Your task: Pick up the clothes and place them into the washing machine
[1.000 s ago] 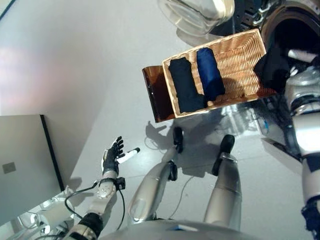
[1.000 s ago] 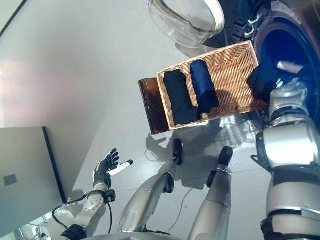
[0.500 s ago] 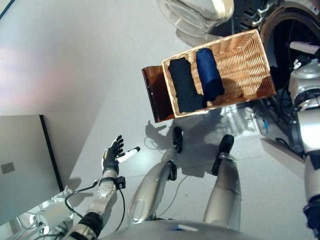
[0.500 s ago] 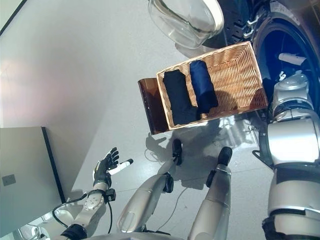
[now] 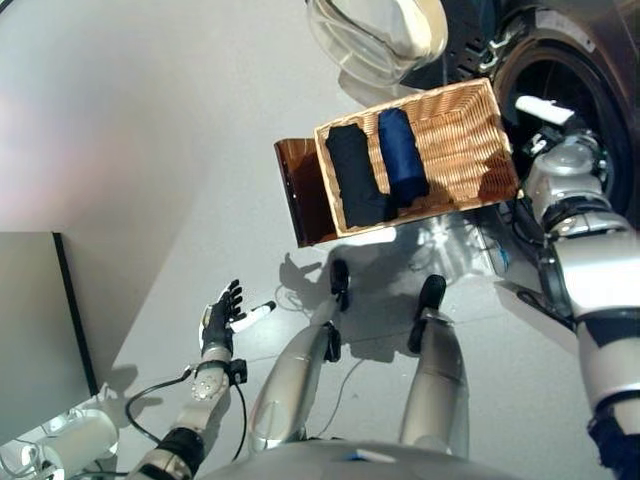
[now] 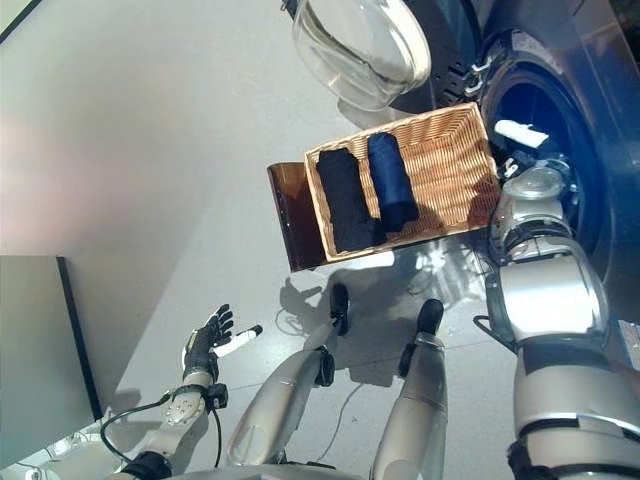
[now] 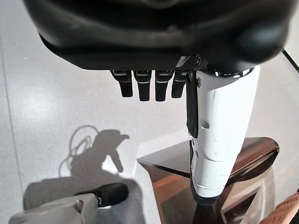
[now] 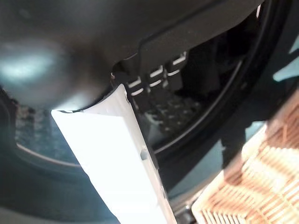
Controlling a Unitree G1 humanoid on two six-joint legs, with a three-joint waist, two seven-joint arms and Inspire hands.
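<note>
The pale grey floor [image 5: 150, 150] takes up most of the scene and lies open to my left; a grey panel [image 5: 30, 320] with a dark edge bounds it at the lower left. At upper right stands the washing machine [image 6: 560, 130], its round drum opening dark and its glass door [image 6: 360, 50] swung wide beside it. Just in front of the opening sits a wicker basket [image 5: 470, 130] on a brown stand [image 5: 300, 200], the basket's right half bare. In its left half lie the clothes side by side: a black folded garment [image 5: 352, 175] and a navy folded garment [image 5: 402, 155], touching. My right hand [image 6: 520, 132] reaches into the drum mouth with fingers extended, grasping nothing. My left hand [image 5: 222, 318] hangs low over the floor, well apart from the basket, fingers spread and empty.
</note>
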